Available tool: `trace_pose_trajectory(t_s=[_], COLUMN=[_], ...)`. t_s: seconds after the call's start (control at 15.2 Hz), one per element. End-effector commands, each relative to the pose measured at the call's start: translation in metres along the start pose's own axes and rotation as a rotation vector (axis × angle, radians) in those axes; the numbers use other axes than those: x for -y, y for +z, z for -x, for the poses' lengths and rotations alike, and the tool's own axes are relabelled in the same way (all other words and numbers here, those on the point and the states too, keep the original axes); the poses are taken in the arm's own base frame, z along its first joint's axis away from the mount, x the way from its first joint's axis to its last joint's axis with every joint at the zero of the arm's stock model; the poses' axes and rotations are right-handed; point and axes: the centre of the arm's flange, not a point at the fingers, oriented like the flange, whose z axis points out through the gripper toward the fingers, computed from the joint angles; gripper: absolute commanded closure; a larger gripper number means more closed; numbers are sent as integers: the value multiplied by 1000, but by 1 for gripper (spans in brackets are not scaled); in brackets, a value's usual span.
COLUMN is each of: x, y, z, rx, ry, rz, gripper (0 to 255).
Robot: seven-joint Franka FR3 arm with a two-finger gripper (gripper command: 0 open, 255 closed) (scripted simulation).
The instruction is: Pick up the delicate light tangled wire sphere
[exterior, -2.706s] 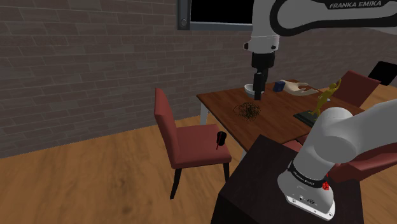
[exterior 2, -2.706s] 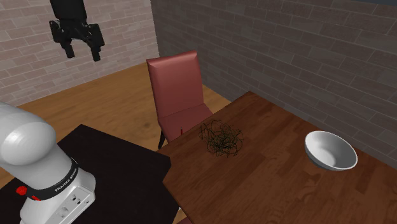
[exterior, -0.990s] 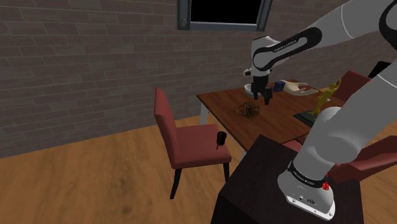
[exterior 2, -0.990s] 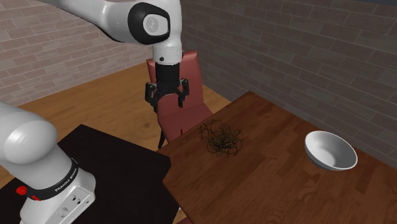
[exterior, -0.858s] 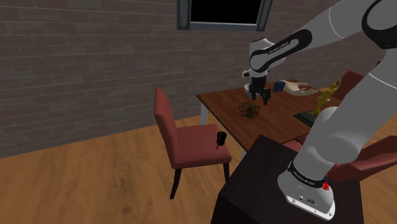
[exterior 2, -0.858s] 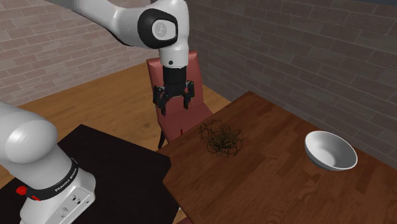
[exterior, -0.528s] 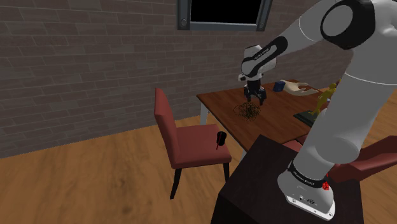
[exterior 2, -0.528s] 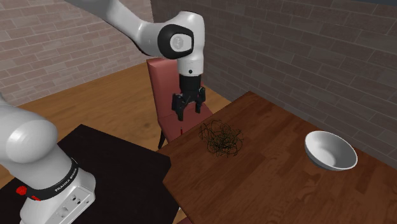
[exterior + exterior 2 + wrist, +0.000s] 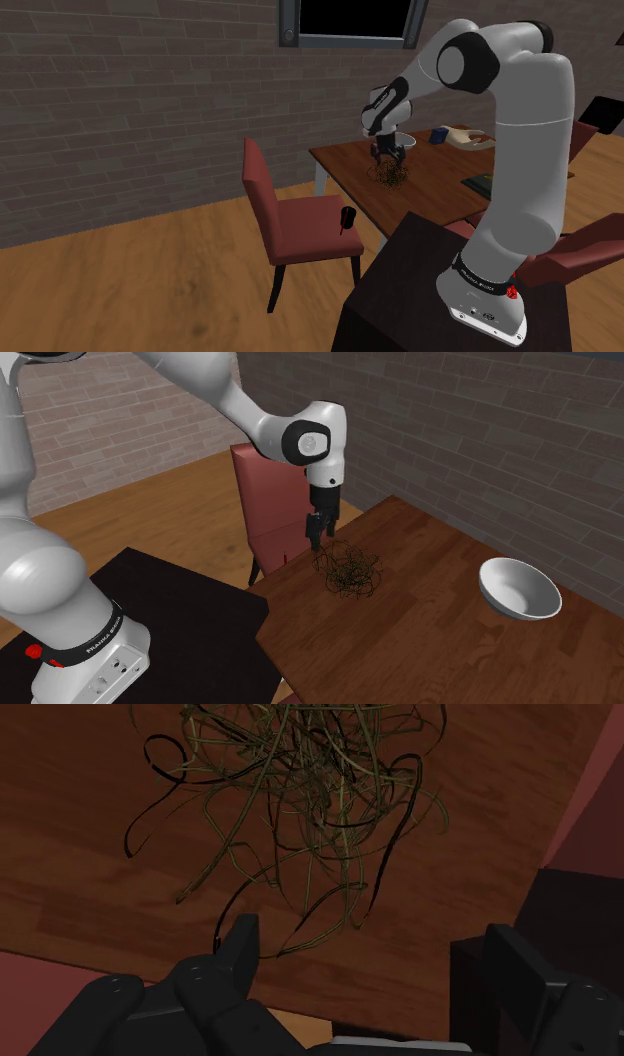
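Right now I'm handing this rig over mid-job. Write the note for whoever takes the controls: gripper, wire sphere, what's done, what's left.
Gripper: open, pointing down, low over the table edge by the red chair, holding nothing.
Tangled wire sphere: rests on the wooden table, right beside the gripper. In the wrist view a few outer strands reach between the fingers; most of the tangle lies ahead of them.
White bowl: farther along the table, apart from the sphere.
Done: gripper is at the sphere's chair-side edge.
Left: probably centre over the tangle, close gently, lift.
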Motion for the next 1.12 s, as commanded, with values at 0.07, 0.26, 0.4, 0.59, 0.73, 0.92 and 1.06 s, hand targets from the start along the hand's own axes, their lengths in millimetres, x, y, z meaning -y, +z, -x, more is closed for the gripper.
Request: trace_pose_trajectory(t_s=[0.07,0.26,0.4,0.59,0.73,0.92,1.06], x=[-9,-13,-16,-16,-16,-16,-16], y=[16,31,39,39,39,39,39], z=[-2,-4,-5,-5,-5,-5,-5], rx=[1,1,1,1,1,1,1], ry=[-14,-14,-14,-14,-14,-14,-14], rz=[0,0,0,0,0,0,0], gripper=[0,0,0,255,255,255,255])
